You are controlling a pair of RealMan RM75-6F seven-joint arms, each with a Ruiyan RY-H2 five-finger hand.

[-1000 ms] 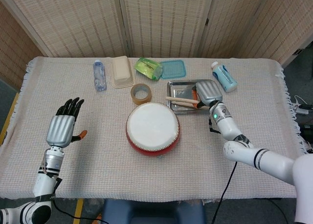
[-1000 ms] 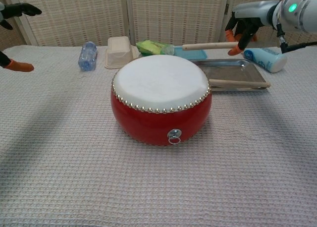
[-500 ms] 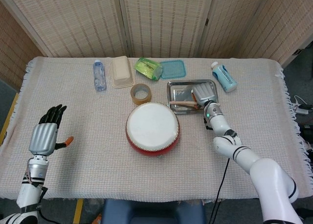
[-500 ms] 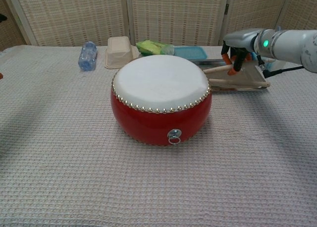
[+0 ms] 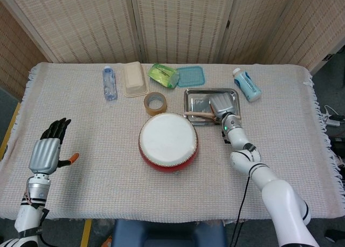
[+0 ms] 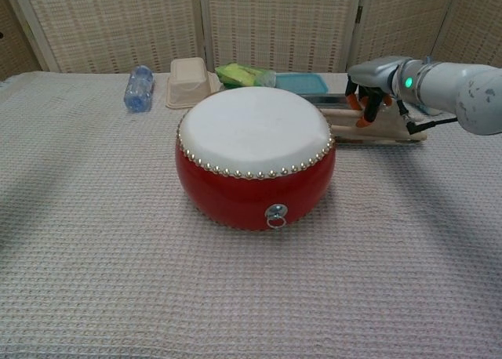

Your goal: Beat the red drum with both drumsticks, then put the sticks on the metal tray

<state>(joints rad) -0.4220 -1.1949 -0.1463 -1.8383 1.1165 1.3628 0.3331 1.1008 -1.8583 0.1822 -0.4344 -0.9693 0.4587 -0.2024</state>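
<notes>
The red drum (image 5: 168, 142) stands upright on the woven table cloth (image 5: 108, 177), its white skin facing up, and serves as the landmark here. From the chest view its body blocks the near left part of the metal tray (image 5: 195, 102), which lies just behind the drum and to its right, so only the tray's far rim and right end (image 6: 408, 132) show there.

The right hand (image 5: 222, 104) is lowered over the tray, palm down, and covers much of what lies in it. In the chest view its fingers (image 6: 365, 106) curl down around a drumstick (image 6: 345, 115), but whether they clamp it or merely rest on it cannot be told. That stick's long axis runs left to right, its free end pointing toward the drum; the other end is hidden under the hand. A second drumstick (image 6: 384, 135) lies flat along the tray's near edge, likewise left to right.

The left hand (image 5: 46, 152) hovers well left of the drum, fingers straight and apart, holding nothing; the chest view does not show it.
</notes>
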